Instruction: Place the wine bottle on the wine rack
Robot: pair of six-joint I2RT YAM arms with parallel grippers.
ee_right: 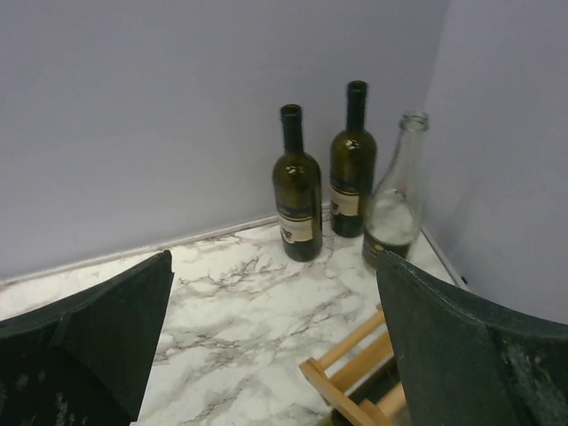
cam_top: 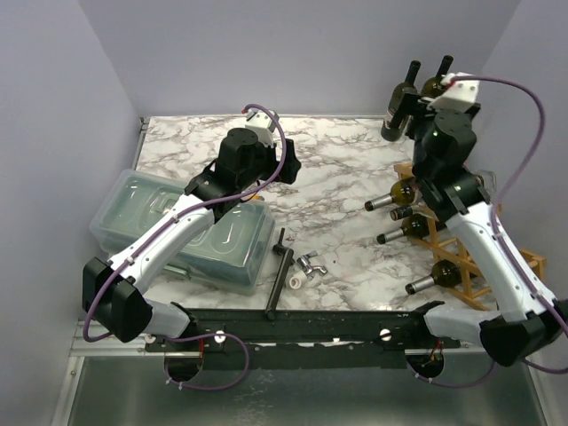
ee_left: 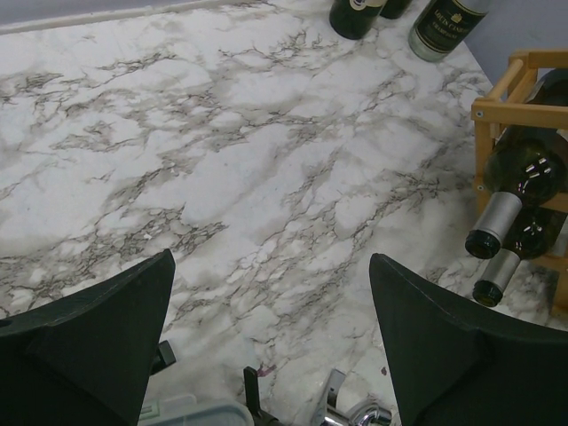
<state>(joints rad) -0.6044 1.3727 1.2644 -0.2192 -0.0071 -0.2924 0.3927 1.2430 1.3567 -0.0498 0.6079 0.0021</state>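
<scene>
Marble tabletop — we list: wine rack at 3 o'clock, partly filled; three upright bottles at 1 o'clock, none yet gripped; right gripper facing them, left gripper idle — both splayed apart, empty.

- table: smooth white marble-look top veined in grey, faint sheen.
- wine rack: light bare wood, matt, smooth bars.
- racked bottles: glossy dark green glass, necks sleeved in dull silver foil.
- dark standing bottle and its neighbour: shiny dark glass, matt paper labels.
- clear bottle: colourless see-through glass, glossy.
- bin: translucent plastic, lid catching light.
- fingers of the left gripper: matt black plastic, faintly grainy.
- fingers of the right gripper: same matt black, speckled grain.
- fitting: bright polished metal.
- wall: flat, matt, pale lilac.
</scene>
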